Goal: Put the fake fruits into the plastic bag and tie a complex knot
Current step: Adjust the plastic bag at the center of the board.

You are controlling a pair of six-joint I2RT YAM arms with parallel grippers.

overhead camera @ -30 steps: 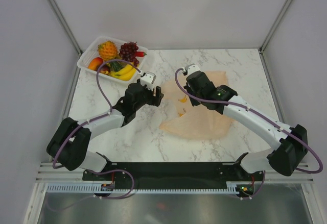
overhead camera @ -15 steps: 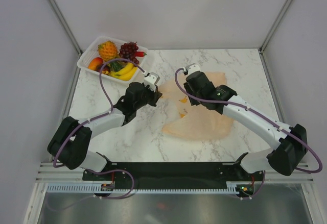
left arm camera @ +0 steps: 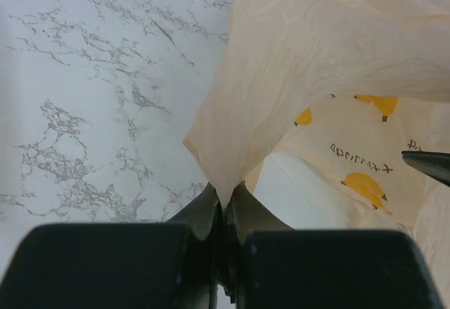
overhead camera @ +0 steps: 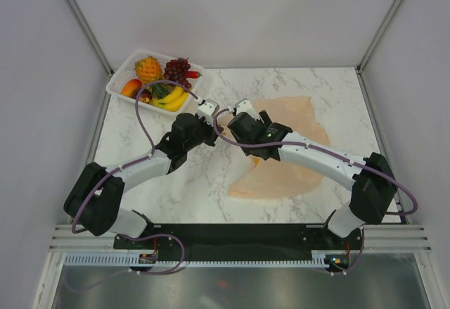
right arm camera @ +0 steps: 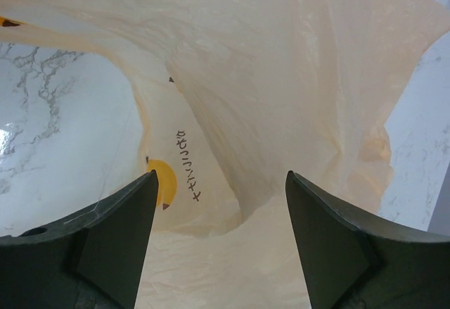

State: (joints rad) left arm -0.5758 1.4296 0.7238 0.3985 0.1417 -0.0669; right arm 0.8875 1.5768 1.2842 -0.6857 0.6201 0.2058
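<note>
The plastic bag [overhead camera: 288, 147] is partly lifted off the marble right of centre, peach with yellow fruit prints. My left gripper [overhead camera: 214, 131] is shut on a pinched fold of the plastic bag's [left arm camera: 316, 55] left edge, which rises from the jaws [left arm camera: 223, 207] and holds the mouth lifted. My right gripper [overhead camera: 239, 129] is close beside it, open, over the plastic bag [right arm camera: 281, 77] with nothing between its fingers [right arm camera: 221, 182]. The fake fruits sit in the white basket: pineapple [overhead camera: 148, 68], grapes [overhead camera: 177, 70], bananas [overhead camera: 172, 100], peach [overhead camera: 131, 87], chili [overhead camera: 192, 74].
The white lattice basket [overhead camera: 119, 77] stands at the back left corner of the marble table [overhead camera: 176, 182]. Grey walls with metal posts enclose the table on three sides. A tip of my right gripper's finger [left arm camera: 425, 162] shows at the right edge of the left wrist view.
My left gripper has shut on the bag's edge. My right gripper has opened and swung left, close to the left one. The bag's left side has shifted.
</note>
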